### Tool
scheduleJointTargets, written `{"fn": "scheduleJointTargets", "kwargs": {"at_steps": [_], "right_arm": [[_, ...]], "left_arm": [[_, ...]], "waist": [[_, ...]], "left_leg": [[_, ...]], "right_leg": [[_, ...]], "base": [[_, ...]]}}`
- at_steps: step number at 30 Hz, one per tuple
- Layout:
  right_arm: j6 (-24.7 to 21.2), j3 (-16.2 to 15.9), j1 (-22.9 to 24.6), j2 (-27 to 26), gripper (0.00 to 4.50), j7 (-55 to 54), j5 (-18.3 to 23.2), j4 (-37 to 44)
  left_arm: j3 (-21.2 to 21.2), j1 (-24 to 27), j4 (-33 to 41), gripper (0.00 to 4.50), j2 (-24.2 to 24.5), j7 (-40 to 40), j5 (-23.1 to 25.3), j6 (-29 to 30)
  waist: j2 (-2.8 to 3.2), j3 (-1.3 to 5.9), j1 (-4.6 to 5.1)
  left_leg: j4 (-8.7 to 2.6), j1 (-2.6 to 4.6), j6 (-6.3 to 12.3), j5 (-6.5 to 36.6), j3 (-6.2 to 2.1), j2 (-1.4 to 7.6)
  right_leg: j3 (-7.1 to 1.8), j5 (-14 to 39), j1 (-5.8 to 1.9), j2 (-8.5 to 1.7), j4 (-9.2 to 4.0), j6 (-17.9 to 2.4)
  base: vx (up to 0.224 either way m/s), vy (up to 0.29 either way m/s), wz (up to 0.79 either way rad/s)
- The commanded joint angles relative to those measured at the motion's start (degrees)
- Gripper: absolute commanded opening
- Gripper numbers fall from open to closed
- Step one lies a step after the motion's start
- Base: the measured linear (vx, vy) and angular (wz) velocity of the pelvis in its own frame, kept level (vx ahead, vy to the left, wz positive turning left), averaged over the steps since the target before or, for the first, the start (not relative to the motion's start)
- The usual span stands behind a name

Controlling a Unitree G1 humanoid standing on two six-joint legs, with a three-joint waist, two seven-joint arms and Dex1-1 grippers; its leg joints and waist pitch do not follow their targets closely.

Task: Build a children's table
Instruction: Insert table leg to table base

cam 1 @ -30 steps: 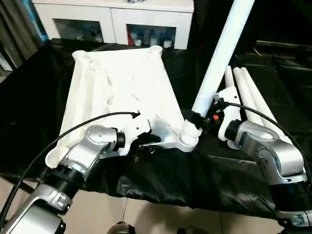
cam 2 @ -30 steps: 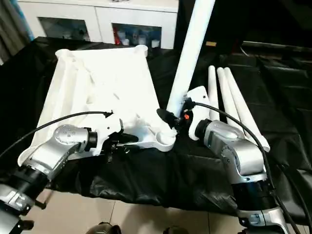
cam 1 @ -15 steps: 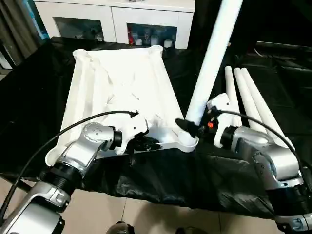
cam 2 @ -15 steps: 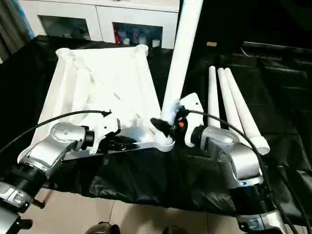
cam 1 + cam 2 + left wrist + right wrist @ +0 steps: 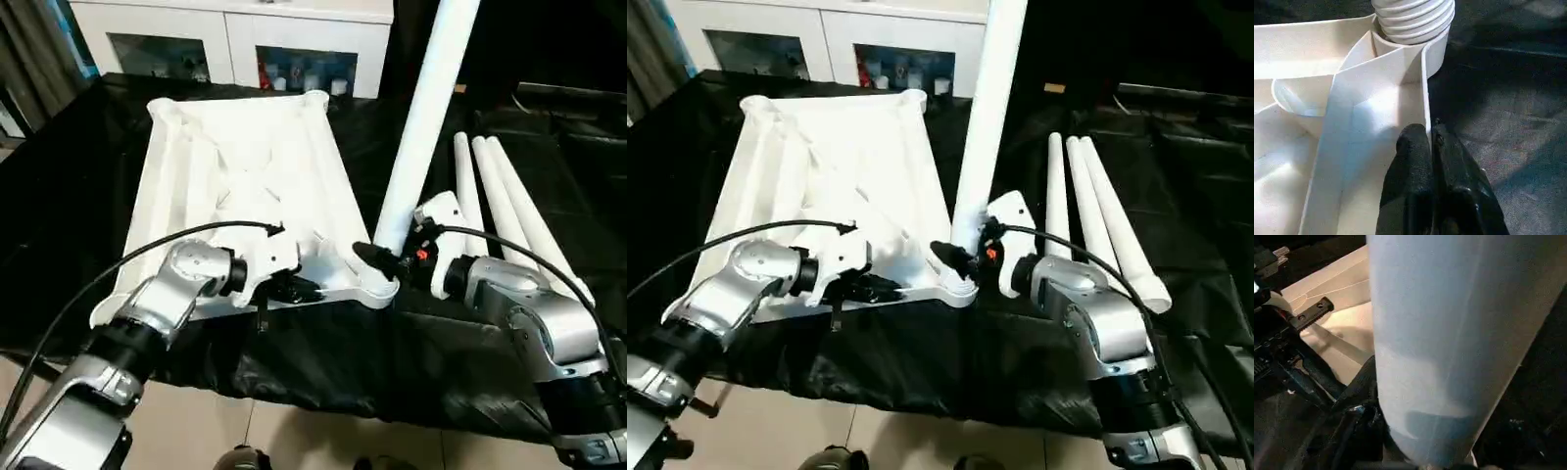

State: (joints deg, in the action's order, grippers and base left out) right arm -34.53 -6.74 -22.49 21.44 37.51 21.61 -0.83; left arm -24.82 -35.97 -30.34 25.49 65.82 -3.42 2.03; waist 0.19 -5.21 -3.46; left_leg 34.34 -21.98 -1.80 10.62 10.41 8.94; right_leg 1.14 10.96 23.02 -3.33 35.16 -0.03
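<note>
The white table top (image 5: 245, 186) lies upside down on the black cloth, ribbed underside up. My left gripper (image 5: 294, 289) is shut on its near rim; in the left wrist view the two black fingers (image 5: 1410, 147) pinch the thin rim wall. A long white leg (image 5: 421, 127) stands nearly upright with its ribbed end (image 5: 1413, 19) in the near right corner socket (image 5: 372, 287). My right gripper (image 5: 377, 257) is shut on this leg just above the socket. The leg (image 5: 1449, 333) looms close in the right wrist view.
Three more white legs (image 5: 500, 196) lie side by side on the black cloth (image 5: 59, 196), to the right of the top. A white cabinet with glass doors (image 5: 235, 39) stands behind the table. The tiled floor (image 5: 294, 431) lies beyond the cloth's near edge.
My left gripper has closed on the top's near rim. My right gripper has brought the leg from a stronger tilt to nearly upright over the corner socket.
</note>
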Motion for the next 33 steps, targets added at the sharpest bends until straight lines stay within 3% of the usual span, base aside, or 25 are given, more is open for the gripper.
{"fn": "scheduleJointTargets", "kwargs": {"at_steps": [1,9,14,19,27,33], "right_arm": [[0.33,-1.22,0.09,0.23,1.9,0.76,-0.67,-0.67],[3.03,-0.53,1.39,-0.3,1.9,0.46,-2.0,-4.08],[3.35,-0.37,2.31,-0.06,1.9,0.76,-2.31,-5.07],[3.74,0.69,2.65,-0.19,1.9,1.19,-1.68,-6.26],[5.09,6.35,4.77,-2.95,1.9,1.78,3.31,-9.56],[8.24,7.13,8.55,-3.67,1.9,3.28,3.69,-10.25]], "left_arm": [[-2.51,-0.14,-2.23,0.0,-0.22,0.91,3.07,0.23],[-1.59,-0.43,-1.9,0.0,-1.43,2.0,2.12,1.35],[-1.42,-0.4,-1.46,0.0,-1.48,2.59,2.01,1.63],[-1.12,-0.93,-2.24,0.0,-1.98,2.7,2.32,1.43],[-0.79,-1.15,-3.07,0.0,-2.52,2.08,2.97,1.33],[-0.24,-1.57,-3.82,0.0,-3.26,1.03,3.42,1.31]], "waist": [[0.16,3.79,-0.03],[0.21,3.75,-0.06],[0.16,4.01,-0.08],[0.34,4.02,-0.22],[0.45,4.27,-0.66],[0.46,4.28,-1.23]], "left_leg": [[-4.49,1.44,-0.33,10.24,-1.38,4.05],[-4.64,1.55,-1.02,12.69,-1.46,4.12],[-4.52,1.45,-0.26,10.76,-1.41,4.09],[-4.53,1.53,-0.06,11.22,-1.4,4.17],[-4.4,1.55,0.32,10.9,-1.35,4.23],[-4.48,1.57,0.63,11.24,-1.3,4.22]], "right_leg": [[-2.51,6.74,-2.42,-4.98,-3.74,-15.12],[-2.55,10.01,-2.34,-5.1,-4.1,-14.99],[-2.48,6.74,-2.52,-5.03,-3.8,-15.4],[-2.47,7.29,-2.5,-5.07,-3.94,-15.64],[-2.46,6.07,-2.59,-5.23,-3.87,-16.25],[-2.37,6.79,-2.51,-5.16,-4.03,-15.87]], "base": [[0.0,0.0,0.0],[0.0,0.0,0.0],[0.0,0.0,0.0],[0.0,0.0,0.0],[0.0,0.0,0.0],[0.0,0.0,0.0]]}}
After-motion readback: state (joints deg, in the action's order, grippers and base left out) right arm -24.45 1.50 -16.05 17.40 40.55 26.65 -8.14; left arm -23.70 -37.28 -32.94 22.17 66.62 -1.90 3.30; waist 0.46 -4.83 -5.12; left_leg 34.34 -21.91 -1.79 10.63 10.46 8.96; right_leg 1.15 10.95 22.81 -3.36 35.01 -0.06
